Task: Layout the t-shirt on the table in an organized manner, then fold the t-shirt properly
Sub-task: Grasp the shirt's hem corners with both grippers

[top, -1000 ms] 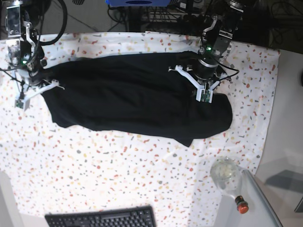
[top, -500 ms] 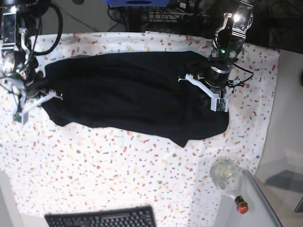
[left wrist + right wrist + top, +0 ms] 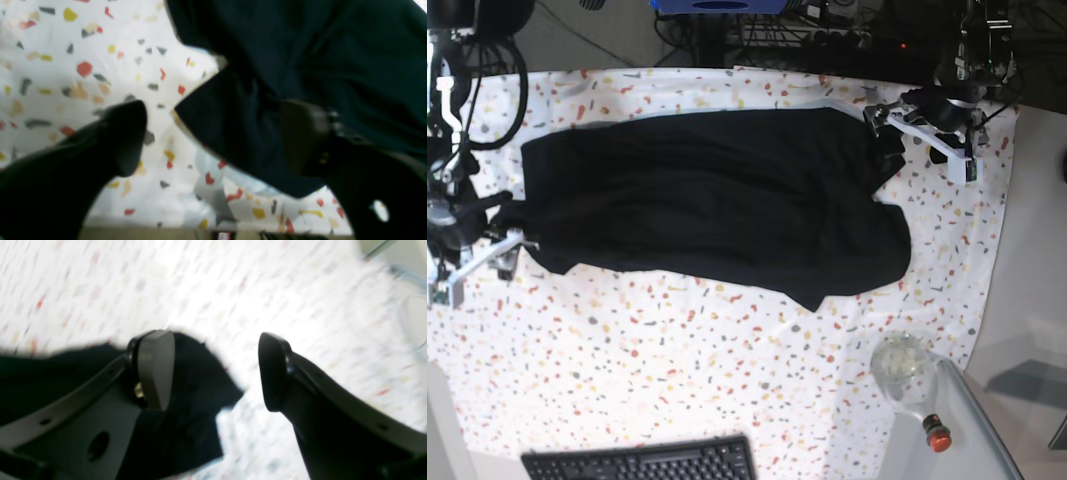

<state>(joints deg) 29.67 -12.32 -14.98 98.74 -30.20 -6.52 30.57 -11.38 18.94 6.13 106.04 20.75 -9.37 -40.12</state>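
Base view is giving you the plain black soft-fabric t-shirt (image 3: 717, 200) lying spread across the upper half of the table covered in white cloth flecked with red, yellow and grey (image 3: 677, 380), its long side running left to right in the picture and a rounded lobe sagging toward the near edge at its right end. Your left gripper (image 3: 924, 128), on that view's right, is hanging just off the t-shirt's far right corner, over the flecked cloth near the table's right edge. Left wrist view is showing you its two dark fingers (image 3: 126, 133) standing wide apart with nothing pinched between them; one is sitting over bare flecked cloth, the other over black fabric, and a pointed corner of the t-shirt (image 3: 253, 126) is lying loose in the gap. Your right gripper (image 3: 475, 268), on the base view's left, is sitting at the t-shirt's left end, just beside its edge. Right wrist view, though blurred, is showing you its fingers (image 3: 156, 370) parted as well, gripping nothing; the grey pad is lying over the tip of the t-shirt (image 3: 193, 396) and the other finger over white cloth. Off the t-shirt's near side, you are seeing a black keyboard (image 3: 642, 462) at the table's front edge and a clear glass jar (image 3: 903, 368) toward the front right corner.
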